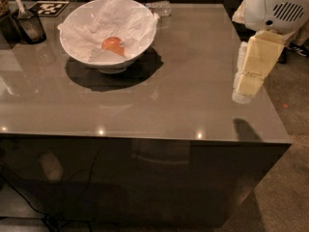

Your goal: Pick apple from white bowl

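Observation:
The apple [113, 45], small, round and orange-red with a shiny highlight, lies inside the white bowl [79, 50] on crumpled white paper [120, 16]. The bowl stands on the grey table [183, 81] at the back left. My gripper [244, 93] hangs from the white arm [275, 8] over the table's right edge, pointing down, far to the right of the bowl and apart from it. Nothing shows in the gripper.
A dark square container [30, 27] with a utensil stands at the far left, beside a black-and-white marker tag [48, 7]. A clear plastic bottle [160, 7] lies behind the bowl. Carpet floor [289, 129] lies right of the table.

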{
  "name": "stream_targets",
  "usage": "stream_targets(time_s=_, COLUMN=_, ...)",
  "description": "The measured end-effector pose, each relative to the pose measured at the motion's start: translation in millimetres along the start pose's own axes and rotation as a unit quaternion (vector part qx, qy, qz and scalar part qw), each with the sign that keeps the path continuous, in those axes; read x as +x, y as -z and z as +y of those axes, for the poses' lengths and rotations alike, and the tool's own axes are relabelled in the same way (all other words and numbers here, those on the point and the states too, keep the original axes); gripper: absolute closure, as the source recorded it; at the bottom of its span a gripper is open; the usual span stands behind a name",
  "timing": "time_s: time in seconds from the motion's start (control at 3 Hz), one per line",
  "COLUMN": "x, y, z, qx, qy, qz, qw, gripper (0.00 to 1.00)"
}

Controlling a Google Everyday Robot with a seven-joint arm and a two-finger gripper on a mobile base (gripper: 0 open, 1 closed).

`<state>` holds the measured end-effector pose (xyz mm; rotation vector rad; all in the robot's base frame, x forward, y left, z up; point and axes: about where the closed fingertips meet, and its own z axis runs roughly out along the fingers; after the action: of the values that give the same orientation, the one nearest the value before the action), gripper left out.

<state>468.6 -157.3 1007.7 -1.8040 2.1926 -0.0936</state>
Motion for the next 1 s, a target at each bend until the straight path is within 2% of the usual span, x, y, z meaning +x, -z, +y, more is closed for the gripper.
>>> stream_targets(time_s=0.33, x=-3.5, y=1.3, z=-4.6, qx=0.011, qy=0.0, qz=-0.006, qw=0.9999, gripper=0.0)
stream_targets(time_s=0.67, x=-3.7, y=1.3, z=-4.7, qx=0.011, qy=0.0, qz=-0.006, qw=0.9999, gripper=0.0)
stream_targets(time_s=1.0, x=-43.0, y=9.8, z=-27.5, qx=0.019, qy=0.025, qz=-0.016, qw=0.9994, gripper=0.0)
